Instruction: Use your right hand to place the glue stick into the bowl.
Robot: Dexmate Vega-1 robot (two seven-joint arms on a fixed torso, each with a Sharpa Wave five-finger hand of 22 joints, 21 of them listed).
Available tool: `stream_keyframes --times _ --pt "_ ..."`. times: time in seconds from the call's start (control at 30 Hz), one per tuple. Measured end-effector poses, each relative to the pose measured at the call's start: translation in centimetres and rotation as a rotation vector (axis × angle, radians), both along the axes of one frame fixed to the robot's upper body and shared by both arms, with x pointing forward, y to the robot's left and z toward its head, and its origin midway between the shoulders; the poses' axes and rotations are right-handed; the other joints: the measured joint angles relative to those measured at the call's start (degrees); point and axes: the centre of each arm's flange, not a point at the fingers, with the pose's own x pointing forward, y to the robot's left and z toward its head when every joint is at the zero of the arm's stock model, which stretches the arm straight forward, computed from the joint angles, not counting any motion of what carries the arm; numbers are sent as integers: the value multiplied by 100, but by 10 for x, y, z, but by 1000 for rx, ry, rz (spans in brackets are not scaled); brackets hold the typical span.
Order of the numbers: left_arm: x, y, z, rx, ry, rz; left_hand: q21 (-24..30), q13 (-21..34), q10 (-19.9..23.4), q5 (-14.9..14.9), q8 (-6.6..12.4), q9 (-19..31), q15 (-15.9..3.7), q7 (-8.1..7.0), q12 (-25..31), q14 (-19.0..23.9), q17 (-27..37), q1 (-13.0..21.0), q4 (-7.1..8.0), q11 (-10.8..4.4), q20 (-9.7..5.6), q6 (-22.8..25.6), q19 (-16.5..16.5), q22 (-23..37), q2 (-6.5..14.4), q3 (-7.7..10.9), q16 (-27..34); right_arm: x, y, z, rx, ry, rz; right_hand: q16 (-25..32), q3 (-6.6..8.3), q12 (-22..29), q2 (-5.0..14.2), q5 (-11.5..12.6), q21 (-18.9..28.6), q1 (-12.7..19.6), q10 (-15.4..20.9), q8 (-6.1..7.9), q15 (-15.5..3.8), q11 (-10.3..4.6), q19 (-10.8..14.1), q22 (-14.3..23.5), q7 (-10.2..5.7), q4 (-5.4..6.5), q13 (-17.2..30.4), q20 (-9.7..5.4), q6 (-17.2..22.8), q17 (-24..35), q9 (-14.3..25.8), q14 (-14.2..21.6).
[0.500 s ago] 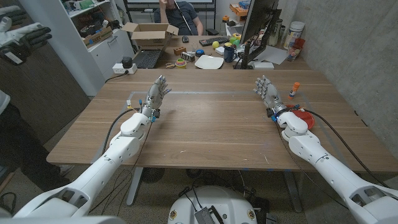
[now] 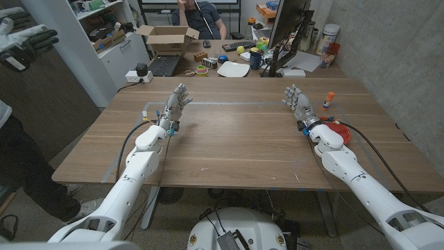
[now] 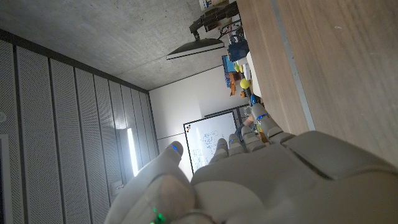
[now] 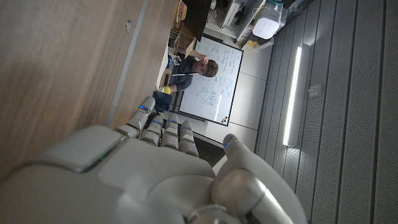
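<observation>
The glue stick (image 2: 328, 101), white with an orange cap, stands upright near the table's far right edge. My right hand (image 2: 296, 101) stands just left of it, apart from it, fingers spread and holding nothing. A red bowl (image 2: 340, 130) lies beside my right wrist, partly hidden by the arm and its cable. At the far left of the table my left hand (image 2: 177, 101) is raised, fingers apart and empty. The left wrist view shows the palm of the left hand (image 3: 261, 180) by the wooden table (image 3: 336, 62). In the right wrist view, the right hand (image 4: 155, 174) has its fingers straight.
Behind the wooden table (image 2: 236, 146) is a cluttered desk with a monitor (image 2: 288, 28), a cardboard box (image 2: 166, 38), a laptop (image 2: 165, 65) and a white plate (image 2: 233, 69). A person (image 2: 201, 17) sits beyond it. Another person (image 2: 17, 104) stands at the left edge.
My left elbow has swung inward towards the middle. Both hands, the glue stick and the bowl stay where they were.
</observation>
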Motion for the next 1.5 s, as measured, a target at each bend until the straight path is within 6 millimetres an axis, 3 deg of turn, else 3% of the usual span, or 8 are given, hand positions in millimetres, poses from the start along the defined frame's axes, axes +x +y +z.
stream_keyframes --times 0.27,0.63,0.9,1.5 --pt "2 0 -3 -3 8 0 0 0 0 0 0 0 0 0 -2 0 0 0 0 0 0 0 0 0 0 0 0 -1 1 5 -42 -4 -11 0 68 0 99 0 -50 205 26 0 242 71 3 0 -167 -154 27 -3 41 -15 0 177" --pt "4 1 -4 -2 13 -1 -24 -1 0 0 0 -1 0 0 -2 0 -1 0 0 0 0 0 1 -1 0 0 0 -9 4 22 -155 -36 -78 45 133 44 179 0 -73 454 57 45 434 102 160 -1 -196 -375 27 51 71 -42 -1 372" --pt "6 1 -6 -6 17 -2 -32 -1 1 0 0 -1 0 0 -2 1 -1 0 0 0 0 0 1 -1 0 0 0 -17 6 36 -224 -67 -125 45 156 44 143 -24 -72 551 111 45 454 110 240 -1 -226 -459 26 132 101 -42 -1 392" --pt "7 3 -7 8 17 3 -69 -2 -23 0 0 -2 0 0 -2 1 -1 0 0 24 0 0 1 -2 0 -1 -1 -35 9 78 -448 -166 -329 45 189 88 100 -45 -112 775 193 89 491 110 282 -1 -232 -667 25 131 259 -41 27 478"
